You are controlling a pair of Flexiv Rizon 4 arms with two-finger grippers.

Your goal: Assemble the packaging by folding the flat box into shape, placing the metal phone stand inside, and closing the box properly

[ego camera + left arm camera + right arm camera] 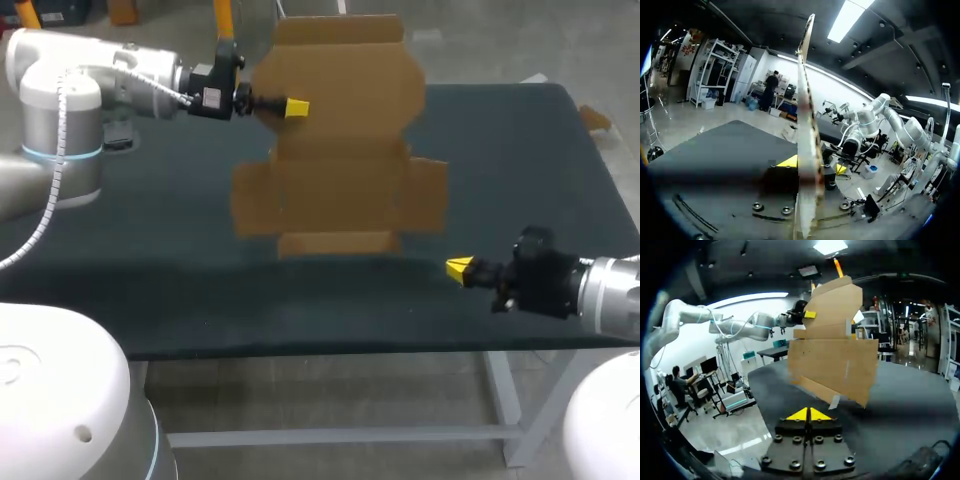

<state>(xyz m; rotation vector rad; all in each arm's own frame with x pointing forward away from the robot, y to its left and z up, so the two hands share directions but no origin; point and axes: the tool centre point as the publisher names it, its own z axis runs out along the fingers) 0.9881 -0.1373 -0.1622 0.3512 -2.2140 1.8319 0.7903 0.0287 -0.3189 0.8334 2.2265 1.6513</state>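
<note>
- Dark matte table (520,200) carries both arms' work.
- Box (340,170): flat brown cardboard with flaps, upright over the far half.
- My left gripper (297,107) pinches its upper edge.
- My right gripper (458,267) is clenched empty near the front edge, well apart from the box.

I'm seeing the flat box (340,140) held up over the far half of the table (520,200), a brown cardboard blank, unfolded, every flap spread wide and its broad face towards me. My left gripper (290,107) pinches its upper left edge, and from that wrist the sheet (807,150) stands edge-on, near upright.
</note>
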